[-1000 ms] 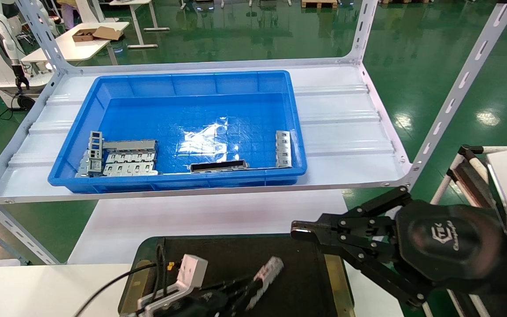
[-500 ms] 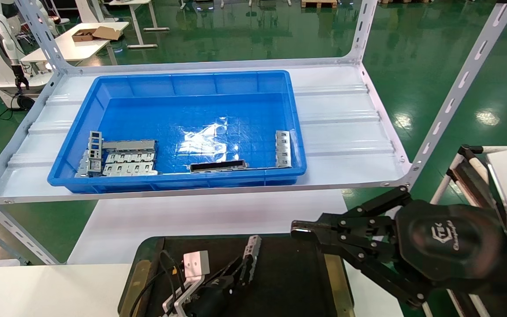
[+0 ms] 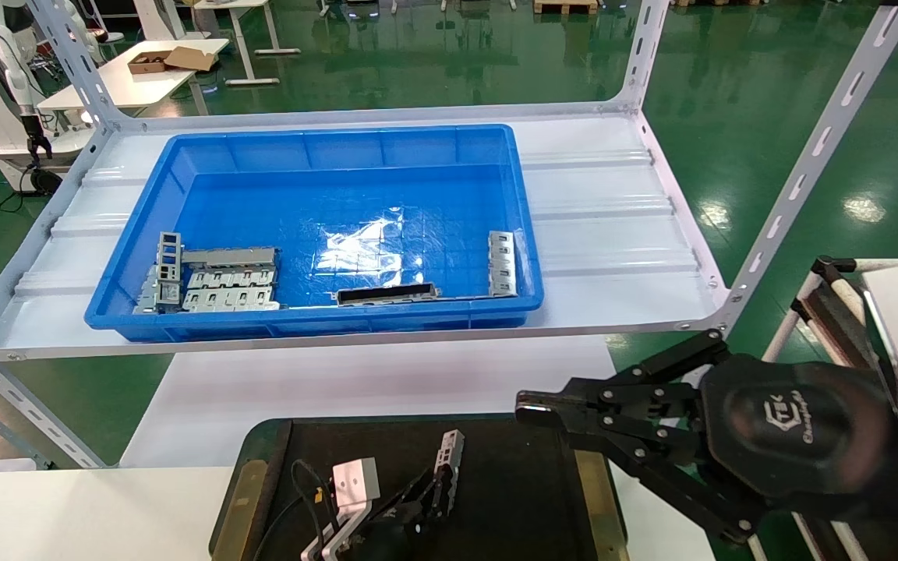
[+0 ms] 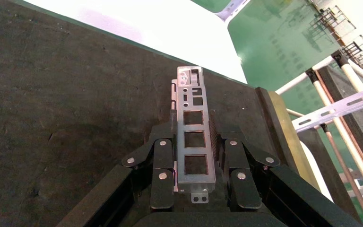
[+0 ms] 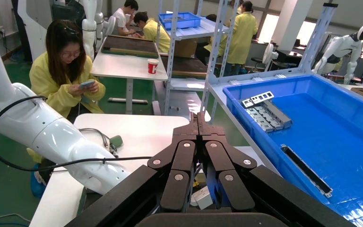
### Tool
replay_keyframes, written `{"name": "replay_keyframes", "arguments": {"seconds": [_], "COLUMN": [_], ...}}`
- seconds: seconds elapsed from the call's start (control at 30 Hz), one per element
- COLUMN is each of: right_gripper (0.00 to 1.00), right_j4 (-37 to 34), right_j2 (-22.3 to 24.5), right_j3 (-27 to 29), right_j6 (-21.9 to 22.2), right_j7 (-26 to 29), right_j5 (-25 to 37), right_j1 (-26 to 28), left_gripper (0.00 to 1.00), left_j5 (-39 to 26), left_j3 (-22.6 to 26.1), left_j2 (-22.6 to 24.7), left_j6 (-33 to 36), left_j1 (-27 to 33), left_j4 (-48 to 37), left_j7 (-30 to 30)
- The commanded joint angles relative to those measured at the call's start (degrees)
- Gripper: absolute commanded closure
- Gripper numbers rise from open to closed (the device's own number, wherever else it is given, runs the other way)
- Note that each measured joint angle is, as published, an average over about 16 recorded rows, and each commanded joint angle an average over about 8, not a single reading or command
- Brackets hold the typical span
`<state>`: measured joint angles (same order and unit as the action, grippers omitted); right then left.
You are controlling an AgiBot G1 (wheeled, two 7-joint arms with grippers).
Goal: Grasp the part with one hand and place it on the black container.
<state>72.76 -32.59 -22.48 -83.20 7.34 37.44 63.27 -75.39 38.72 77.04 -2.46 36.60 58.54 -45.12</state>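
The part (image 4: 192, 137), that narrow silver strip with its row of rectangular cut-outs, sits pinched in our left claw (image 4: 194, 163), one finger (image 4: 163, 165) on each long edge, and only its far end reaches out ahead of the fingertips. Under the claw lies the black container (image 3: 519, 499), its dark floor spreading out on every side of the strip; from the wrist we cannot tell whether the strip's far end touches that floor or hangs just clear of it. From the head view the left claw (image 3: 429, 495) is low over the middle of the tray, with the part (image 3: 447, 460) pointing up and away from it.

Off to the side, beyond the tray's brass-edged rim, we see our right claw (image 3: 531, 407) hanging in the air with its fingers pressed together on nothing.

Well ahead of both claws, on the rack's white surface (image 3: 613, 226), stands the blue bin (image 3: 324, 148), with grey slotted plates (image 3: 227, 288) in one near corner and a long slotted strip (image 3: 387, 294) by its near wall.
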Motion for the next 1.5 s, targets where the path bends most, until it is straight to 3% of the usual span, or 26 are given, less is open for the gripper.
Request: {"name": "replay_keyframes", "arguments": {"seconds": [0.03,0.2,0.27,0.3,0.93,1.5], "right_gripper": [0.88,0.26,0.03,0.0,0.0,0.0], "right_j4": [0.0,0.0,0.0,0.0,0.0,0.0], "right_j2": [0.0,0.0,0.0,0.0,0.0,0.01], "right_j3": [0.0,0.0,0.0,0.0,-0.01,-0.02], "right_j6": [0.0,0.0,0.0,0.0,0.0,0.01], "right_j7": [0.0,0.0,0.0,0.0,-0.01,-0.01], "right_j5": [0.0,0.0,0.0,0.0,-0.01,-0.01], "right_j1": [0.0,0.0,0.0,0.0,0.0,0.01], "left_gripper": [0.67,0.08,0.0,0.0,0.0,0.0], "left_j5": [0.58,2.48,3.31,3.74,11.47,14.71], "left_j3": [1.25,3.96,4.93,5.43,13.91,21.34], "left_j2": [0.02,-0.13,-0.18,-0.2,-3.02,-20.92], "left_j6": [-1.02,-2.87,-3.51,-3.82,-7.35,5.08], "left_j1": [0.22,1.01,1.37,1.55,5.06,11.82], "left_j4": [-0.29,-0.96,-1.26,-1.42,-0.77,16.13], "left_j7": [-0.4,-0.75,-0.79,-0.77,3.22,6.61]}}
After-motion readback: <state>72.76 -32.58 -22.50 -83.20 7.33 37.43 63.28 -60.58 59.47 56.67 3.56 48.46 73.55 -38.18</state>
